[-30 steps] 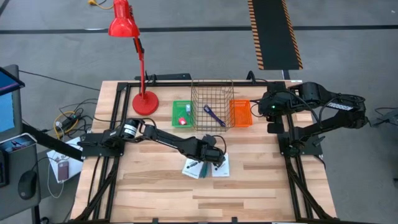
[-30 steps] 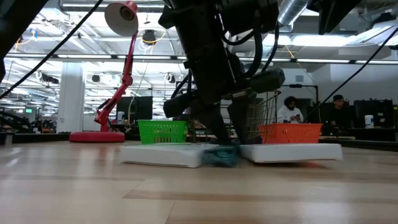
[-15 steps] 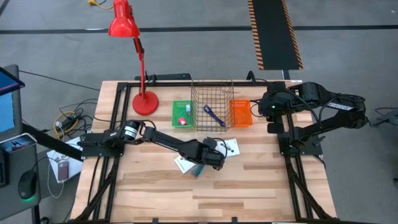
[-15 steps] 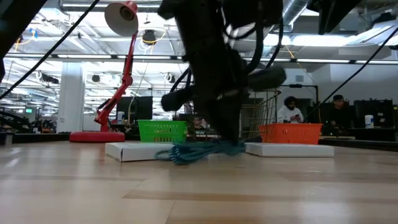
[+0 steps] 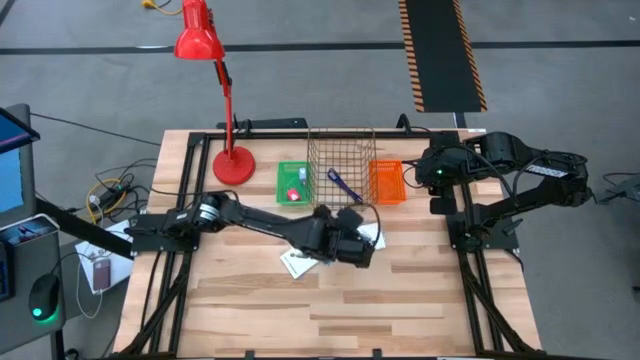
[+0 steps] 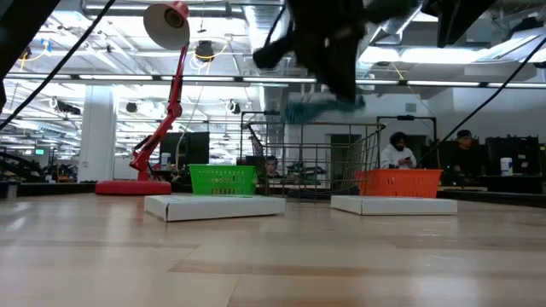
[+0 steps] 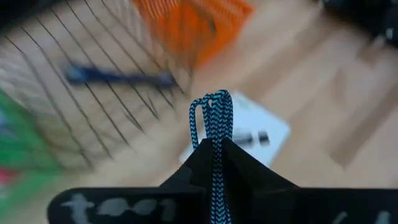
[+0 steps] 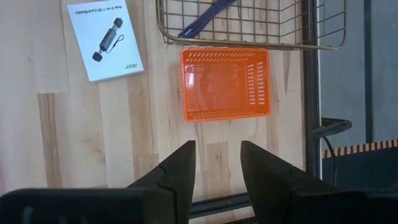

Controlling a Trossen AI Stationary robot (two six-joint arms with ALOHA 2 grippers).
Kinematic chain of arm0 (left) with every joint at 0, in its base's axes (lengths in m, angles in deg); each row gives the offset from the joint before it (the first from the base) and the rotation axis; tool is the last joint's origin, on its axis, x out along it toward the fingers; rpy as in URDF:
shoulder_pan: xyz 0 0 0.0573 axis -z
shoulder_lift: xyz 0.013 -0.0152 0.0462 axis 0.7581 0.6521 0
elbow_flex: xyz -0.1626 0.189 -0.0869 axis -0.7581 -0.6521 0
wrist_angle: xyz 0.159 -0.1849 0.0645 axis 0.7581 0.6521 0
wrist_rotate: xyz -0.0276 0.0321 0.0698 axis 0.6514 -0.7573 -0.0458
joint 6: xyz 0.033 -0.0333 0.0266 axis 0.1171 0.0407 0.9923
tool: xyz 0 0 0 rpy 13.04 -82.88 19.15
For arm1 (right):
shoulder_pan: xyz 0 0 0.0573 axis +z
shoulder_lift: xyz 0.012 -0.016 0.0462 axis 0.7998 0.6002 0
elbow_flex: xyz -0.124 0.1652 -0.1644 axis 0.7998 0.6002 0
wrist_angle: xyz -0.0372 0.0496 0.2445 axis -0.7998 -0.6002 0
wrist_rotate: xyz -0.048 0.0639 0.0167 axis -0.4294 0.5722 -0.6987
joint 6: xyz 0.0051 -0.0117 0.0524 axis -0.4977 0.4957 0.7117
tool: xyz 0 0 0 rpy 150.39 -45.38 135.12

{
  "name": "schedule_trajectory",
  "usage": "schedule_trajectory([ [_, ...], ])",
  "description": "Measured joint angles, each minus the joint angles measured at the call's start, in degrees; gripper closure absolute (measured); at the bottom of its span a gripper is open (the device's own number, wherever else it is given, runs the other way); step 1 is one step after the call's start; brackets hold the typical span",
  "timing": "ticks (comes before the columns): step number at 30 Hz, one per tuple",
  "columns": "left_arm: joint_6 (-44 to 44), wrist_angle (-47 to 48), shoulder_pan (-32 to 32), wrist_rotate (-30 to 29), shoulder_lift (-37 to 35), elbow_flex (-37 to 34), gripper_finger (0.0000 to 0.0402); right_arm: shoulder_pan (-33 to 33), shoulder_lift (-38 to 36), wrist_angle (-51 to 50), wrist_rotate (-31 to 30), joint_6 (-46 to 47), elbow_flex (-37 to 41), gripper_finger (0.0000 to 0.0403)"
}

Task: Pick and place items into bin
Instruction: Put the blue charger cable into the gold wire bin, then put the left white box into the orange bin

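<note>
Beyond the table, the low view takes in a wide workshop with ceiling lights, ducts and two people (image 6: 398, 150) seated at desks far back. Pale wooden planks make up the table (image 5: 420, 300), which stands on grey floor with a black and orange striped strip (image 5: 440, 55) running away from it. At the far left a red desk lamp (image 5: 205, 60) rises from its round base. Along the far side stand a green basket (image 5: 295, 183) with a small red block (image 5: 302, 172) in it, a wire bin (image 5: 341, 165) holding a blue-purple strap (image 5: 343, 185), and an orange basket (image 5: 386, 182), side by side. The left gripper (image 7: 214, 149) is raised above the table just in front of the wire bin, its fingers pinched tight on a teal braided cord (image 7: 212, 121) whose loop sticks out past the tips; in the low view the cord hangs high above the wood, level with the bin's rim. Two white cards lie flat on the table: one card (image 5: 296, 263) near the arm's left side, the other card (image 8: 104, 38) partly under the gripper, beside the orange basket. The right gripper (image 8: 216, 163) waits at the right rear corner, just to the right of the orange basket, fingers parted and holding nothing.
</note>
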Motion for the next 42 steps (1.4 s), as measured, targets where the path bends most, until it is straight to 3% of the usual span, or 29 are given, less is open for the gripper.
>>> schedule_trajectory([
  [8, 14.79, 5.57, -3.87, -12.16, -0.15, 12.73, 0.0398, 0.02, 0.00, 0.00, 0.00, 0.54, 0.00, 0.0282],
  [13, 26.05, -0.93, -8.09, -16.09, -1.93, 12.13, 0.0392, 0.00, -0.02, -0.02, 0.01, 0.67, 0.00, 0.0282],
  [18, 32.56, -3.30, -12.83, -14.92, -2.17, 12.14, 0.0377, 0.00, 0.00, -0.02, -0.02, 1.12, 0.00, 0.0282],
  [27, 35.34, -3.46, -18.52, -7.95, -2.17, 12.12, 0.0367, 0.00, 0.00, -0.07, -0.02, 1.12, 0.00, 0.0282],
  [42, 37.16, 7.70, -17.80, -7.73, -2.17, 12.12, 0.0365, 0.00, 0.00, -0.09, -0.02, 4.55, 0.00, 0.0282],
])
